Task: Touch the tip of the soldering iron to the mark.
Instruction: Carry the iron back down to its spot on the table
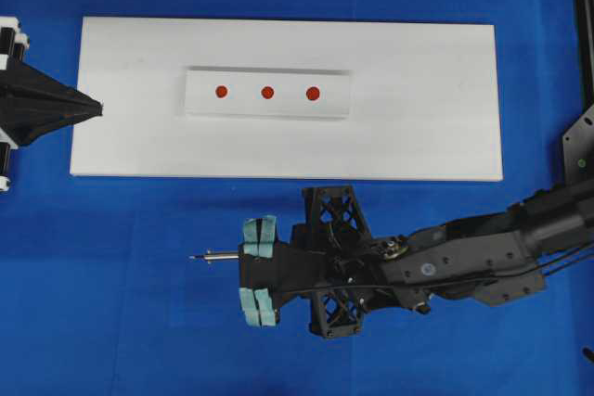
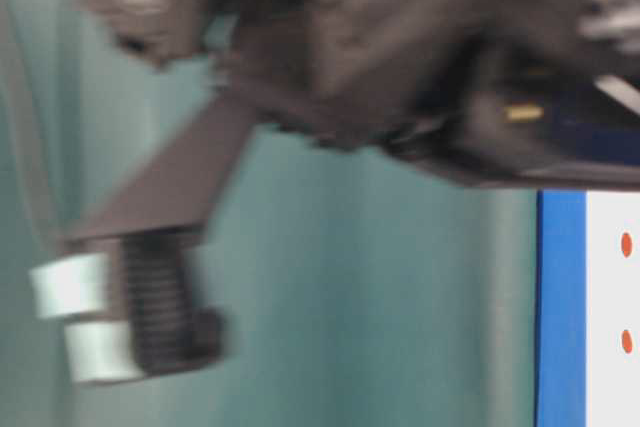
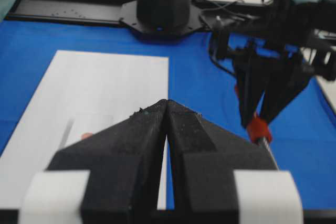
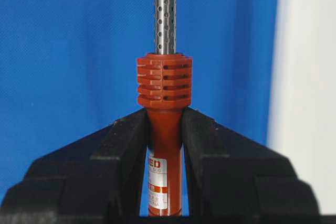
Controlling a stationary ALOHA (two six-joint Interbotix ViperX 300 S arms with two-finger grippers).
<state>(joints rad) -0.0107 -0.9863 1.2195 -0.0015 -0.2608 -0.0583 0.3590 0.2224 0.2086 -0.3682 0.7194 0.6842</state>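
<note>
My right pincer (image 4: 165,129) clamped the one soldering iron (image 4: 164,85) above the blue worktop (image 1: 111,303), near the white board (image 1: 418,99) — three red marks (image 1: 267,93) on its raised strip; my left pincer (image 3: 167,109) sat closed, empty.

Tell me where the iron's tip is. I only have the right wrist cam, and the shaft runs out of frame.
Observer: Overhead, the iron is over the blue cloth, with its tip off the white board.
Operator: Marks?
Observer: Three red dots in a row on a strip on the board. None are near the tip.
Operator: Left gripper?
Observer: The left gripper is shut and empty, at the board's short edge.
</note>
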